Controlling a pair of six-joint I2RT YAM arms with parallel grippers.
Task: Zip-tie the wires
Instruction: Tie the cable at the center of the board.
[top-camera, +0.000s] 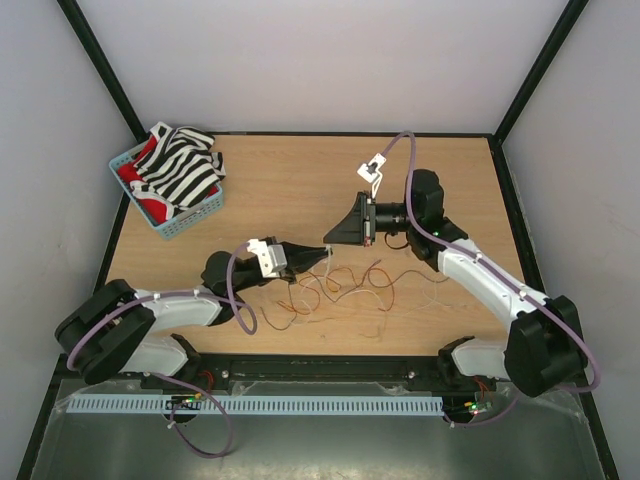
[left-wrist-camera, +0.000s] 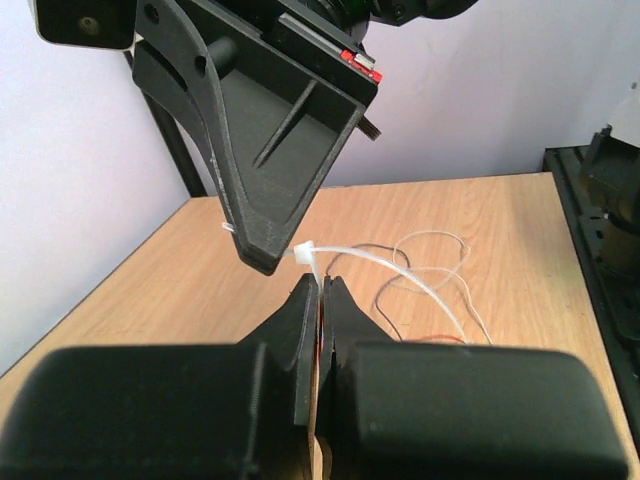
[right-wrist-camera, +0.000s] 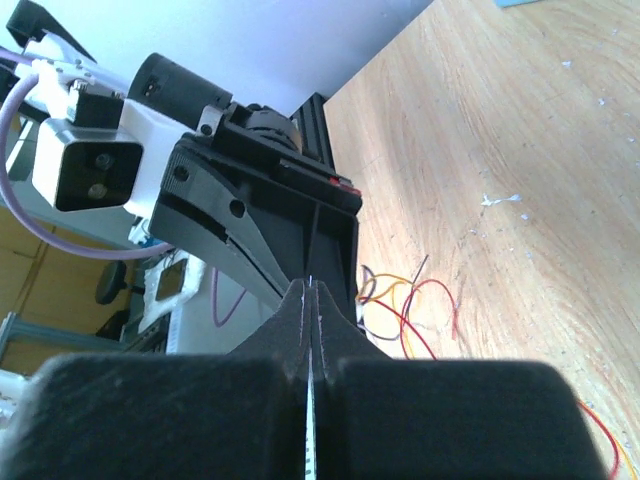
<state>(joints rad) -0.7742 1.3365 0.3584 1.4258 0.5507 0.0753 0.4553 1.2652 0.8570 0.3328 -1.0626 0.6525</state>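
Black and squeezed tight, the left claw is pinching the zip tie just under its little white square head. The right claw is pressing together too. It is gripping the same pale strip, which is showing as a thin white line between its fingers. The two claws are meeting tip to tip over the middle of the desk, with the right one at 12 o'clock from the left one. The rest of the strip is bending away in a curve. The wires, red, orange, brown and white, are lying loose on the wood at 5 o'clock from the claws. A blue basket holding a striped cloth is sitting at 10 o'clock, well apart.
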